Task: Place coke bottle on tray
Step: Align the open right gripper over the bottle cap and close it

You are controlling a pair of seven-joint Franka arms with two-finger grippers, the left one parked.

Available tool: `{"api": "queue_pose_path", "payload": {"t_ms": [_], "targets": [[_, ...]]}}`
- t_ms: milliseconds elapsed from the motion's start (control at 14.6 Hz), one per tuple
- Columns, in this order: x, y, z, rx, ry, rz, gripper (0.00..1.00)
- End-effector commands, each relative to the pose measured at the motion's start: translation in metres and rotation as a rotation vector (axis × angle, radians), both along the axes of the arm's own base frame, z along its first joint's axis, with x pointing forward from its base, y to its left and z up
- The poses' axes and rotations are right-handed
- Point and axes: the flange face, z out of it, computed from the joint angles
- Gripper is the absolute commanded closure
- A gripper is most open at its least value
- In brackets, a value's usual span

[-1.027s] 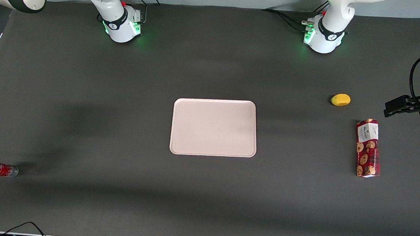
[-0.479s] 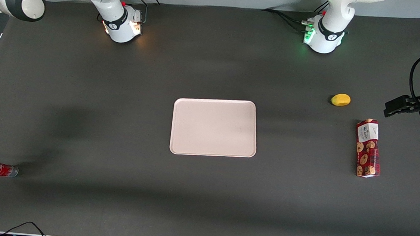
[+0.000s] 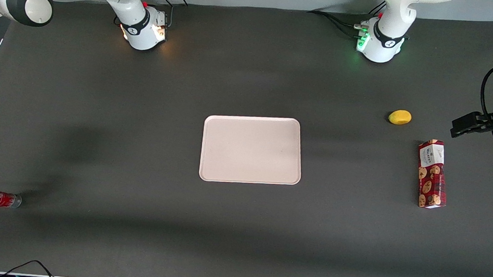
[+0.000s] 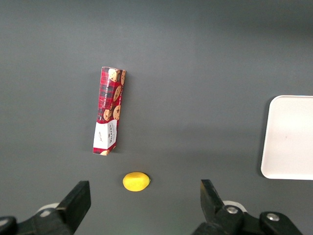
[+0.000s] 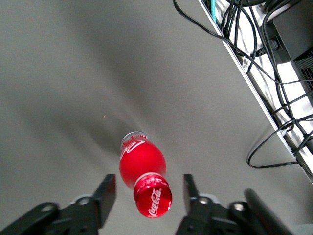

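My jaws (image 5: 149, 196) hang open over the cap end of the small slim red plastic coke bottle with white script (image 5: 143, 169), one finger on each side, neither touching it. The bottle lies on its side on the dark grey matte desk (image 3: 134, 217) at the working arm's end, well apart from the flat pale pinkish-white rectangular tray with rounded corners and a low rim (image 3: 254, 118) in the middle. To grip well, I judge I should come straight down and close across the round body below the cap, since a glossy cylinder will likely roll or squirt out of a grip on the narrow neck. The silvery base (image 3: 16, 200) points toward the tray. The desk looks soft and unreflective; the tray looks smooth and hard.
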Motion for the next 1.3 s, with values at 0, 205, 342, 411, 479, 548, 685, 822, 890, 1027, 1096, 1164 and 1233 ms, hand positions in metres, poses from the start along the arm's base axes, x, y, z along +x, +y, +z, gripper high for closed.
{"api": "queue_pose_path", "payload": {"t_ms": [0, 205, 342, 411, 479, 548, 685, 822, 890, 1027, 1096, 1164, 1233], "targets": [[0.005, -0.001, 0.003, 0.006, -0.023, 0.025, 0.55], [0.005, 0.000, 0.003, 0.004, -0.022, 0.027, 0.67], [0.005, -0.001, 0.005, 0.004, -0.024, 0.024, 0.77], [0.004, -0.002, 0.006, 0.002, -0.024, 0.023, 0.85], [0.004, -0.002, 0.010, 0.001, -0.027, 0.024, 0.89], [0.004, -0.002, 0.014, 0.000, -0.028, 0.021, 0.93], [0.003, 0.005, 0.042, -0.005, -0.039, 0.014, 0.98], [0.004, 0.013, 0.050, 0.000, -0.029, 0.017, 1.00], [0.003, 0.013, 0.050, 0.002, -0.025, 0.017, 1.00], [0.003, 0.024, 0.062, 0.008, -0.011, 0.006, 1.00], [0.003, 0.028, 0.069, -0.003, -0.001, 0.005, 1.00], [0.002, 0.032, 0.078, -0.017, 0.008, 0.002, 1.00], [0.002, 0.041, 0.088, -0.020, 0.017, -0.004, 1.00]]}}
